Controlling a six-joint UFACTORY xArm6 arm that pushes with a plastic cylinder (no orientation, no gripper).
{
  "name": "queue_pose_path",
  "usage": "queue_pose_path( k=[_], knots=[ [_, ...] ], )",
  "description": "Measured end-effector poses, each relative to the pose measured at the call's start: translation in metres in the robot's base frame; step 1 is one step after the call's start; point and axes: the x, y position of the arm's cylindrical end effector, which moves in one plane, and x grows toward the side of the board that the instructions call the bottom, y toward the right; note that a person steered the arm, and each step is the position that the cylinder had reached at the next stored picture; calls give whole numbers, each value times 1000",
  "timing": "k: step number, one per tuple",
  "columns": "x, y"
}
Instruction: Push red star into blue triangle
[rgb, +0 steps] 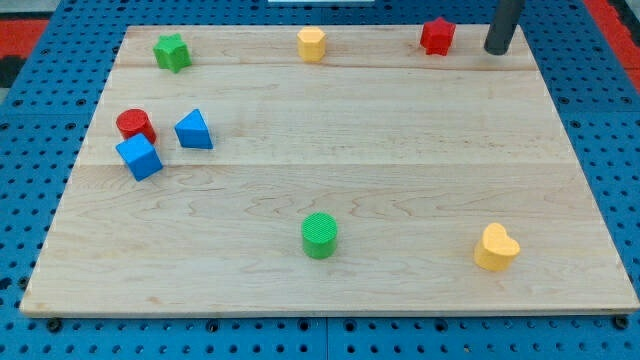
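Nearest sit the green cylinder (320, 235) and yellow heart (496, 248). Small, chunky, bright red star (437, 36) stands at the surface's (400, 150) top edge, my tip (497, 49) just right, apart; the tool grasps nothing. Blue triangle (194, 130) lies far left.

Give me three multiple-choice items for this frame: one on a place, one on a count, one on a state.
1. Where is my tip relative to the red star?
A. at the view's right of it
B. at the view's left of it
C. below it, near the green cylinder

2. How many blue blocks are on the board?
A. one
B. two
C. three

3. Is the red star against the blue triangle?
A. yes, touching
B. no, far apart
C. stacked on it

Answers:
1 A: the rod stands just right of the star, with a gap.
2 B: blue triangle and blue cube.
3 B: the star is at the view's top right, the triangle at its left.
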Motion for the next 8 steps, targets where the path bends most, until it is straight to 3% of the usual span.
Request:
queue_pose_path(
  k=[1, 2, 5, 6, 8],
  knots=[
    [-32, -47],
    [-28, -115],
    [110, -221],
    [145, -213],
    [143, -320]
  ],
)
